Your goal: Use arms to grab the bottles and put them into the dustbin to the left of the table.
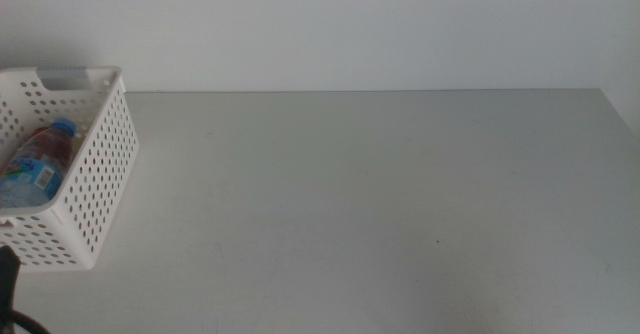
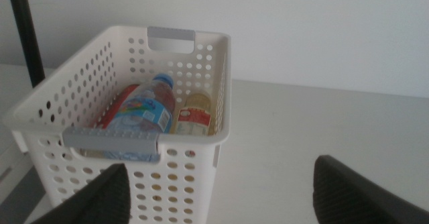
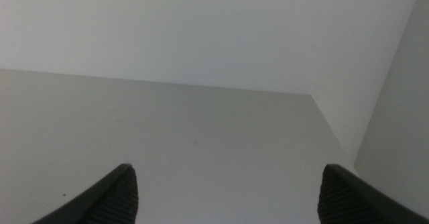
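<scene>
Dustbin (image 2: 134,103) sits at left end of table (image 1: 380,194). Inside dustbin: water bottle (image 2: 144,110) lying on side, yellow-drink bottle (image 2: 194,113) beside it, red can (image 2: 115,111) partly hidden on its other side. No bottles on table outside dustbin; task judged complete.

Left gripper (image 2: 221,197) near dustbin, jaws spread wide, holding nothing, touching nothing. Right gripper (image 3: 224,197) well apart from dustbin, over bare table, jaws wide, nothing held.

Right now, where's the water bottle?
Inside the dustbin at the table's left edge: the water bottle lies between the red can and the yellow-drink bottle.
</scene>
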Controlling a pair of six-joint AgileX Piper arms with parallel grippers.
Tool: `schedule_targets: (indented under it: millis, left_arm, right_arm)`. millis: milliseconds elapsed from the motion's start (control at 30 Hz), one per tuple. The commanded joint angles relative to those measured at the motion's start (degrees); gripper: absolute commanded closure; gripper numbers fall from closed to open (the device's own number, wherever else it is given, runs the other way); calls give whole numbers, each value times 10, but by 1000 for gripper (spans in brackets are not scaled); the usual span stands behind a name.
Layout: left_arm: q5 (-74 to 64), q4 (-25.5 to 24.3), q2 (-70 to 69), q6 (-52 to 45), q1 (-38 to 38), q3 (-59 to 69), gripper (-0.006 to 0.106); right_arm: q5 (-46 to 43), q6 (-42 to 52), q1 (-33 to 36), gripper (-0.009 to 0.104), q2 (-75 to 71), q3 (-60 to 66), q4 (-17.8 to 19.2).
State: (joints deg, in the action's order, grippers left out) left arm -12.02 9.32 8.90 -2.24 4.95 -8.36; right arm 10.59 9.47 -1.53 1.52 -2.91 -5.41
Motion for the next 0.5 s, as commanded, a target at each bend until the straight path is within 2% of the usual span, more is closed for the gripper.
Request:
schedule_targets:
  millis: [0,200,467]
  left_arm:
    - [45,3,0,9,-11,0,7]
    - [49,3,2,9,-62,36,7]
    - [62,4,-82,9,-65,104,7]
  right_arm:
    - [-42,6,-22,20,-7,7,-16]
    - [-51,6,-74,20,-35,35,-27]
    - [-45,6,-82,20,-35,40,-33]
